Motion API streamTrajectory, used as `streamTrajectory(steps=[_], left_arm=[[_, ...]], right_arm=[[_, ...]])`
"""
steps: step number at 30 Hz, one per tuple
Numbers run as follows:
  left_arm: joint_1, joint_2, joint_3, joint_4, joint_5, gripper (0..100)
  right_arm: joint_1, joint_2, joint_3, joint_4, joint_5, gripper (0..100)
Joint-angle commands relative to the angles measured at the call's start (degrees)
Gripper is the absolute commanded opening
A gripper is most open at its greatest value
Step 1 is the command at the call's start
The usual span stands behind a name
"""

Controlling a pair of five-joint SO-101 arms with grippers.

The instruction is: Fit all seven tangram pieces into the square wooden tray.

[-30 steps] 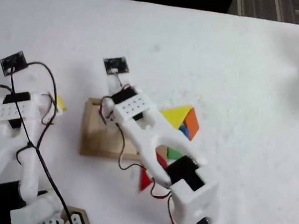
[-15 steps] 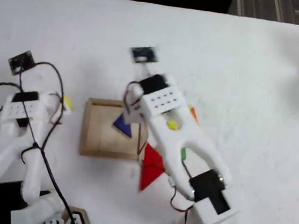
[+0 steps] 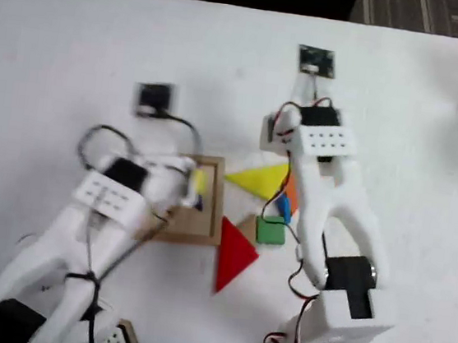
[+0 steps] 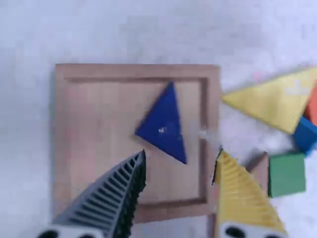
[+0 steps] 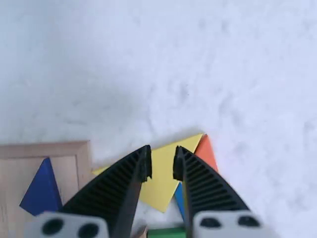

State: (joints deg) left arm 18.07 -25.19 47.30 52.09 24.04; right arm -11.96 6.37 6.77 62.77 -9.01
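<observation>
Spread wide and holding nothing, the left gripper (image 4: 181,157) hangs over the square wooden tray (image 4: 59,148), its grey finger above the tray floor and its yellow finger (image 3: 200,182) above the wall that faces the loose pieces. One piece lies in the tray: a blue triangle (image 4: 163,126), flat on the floor, closer to that same wall than to the opposite one, with one tip just short of it. The other pieces rest outside on the white bench (image 3: 402,100). A large yellow triangle (image 3: 261,179) lies just beside the tray, one point aimed at its wall. A red triangle (image 3: 234,255) sits just beside the tray's near corner. A green square (image 3: 270,229) lies between the yellow and red triangles, with a tan piece (image 4: 257,166) touching it on the tray side. An orange piece (image 3: 291,191) and a small blue piece (image 3: 284,211) are tucked against the yellow triangle, partly under the right arm in the high view. The right gripper (image 5: 162,154) hangs over the yellow triangle's far edge, its fingers only slightly parted and gripping nothing.
</observation>
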Motion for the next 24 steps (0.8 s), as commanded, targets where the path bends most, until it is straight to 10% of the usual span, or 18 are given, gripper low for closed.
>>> streamTrajectory(steps=[1, 11, 24], left_arm=[[9.0, -0.7, 0.9, -5.2, 0.6, 25], [3.6, 19.7, -10.1, -8.0, -2.0, 1], [7.3, 25.9, -13.7, -7.9, -2.1, 2]], right_arm=[[2.9, -2.1, -0.8, -1.5, 0.5, 6.9], [3.8, -1.5, -0.8, -1.8, 0.4, 2.0], [3.6, -1.5, -0.7, -1.8, 0.4, 2.0]])
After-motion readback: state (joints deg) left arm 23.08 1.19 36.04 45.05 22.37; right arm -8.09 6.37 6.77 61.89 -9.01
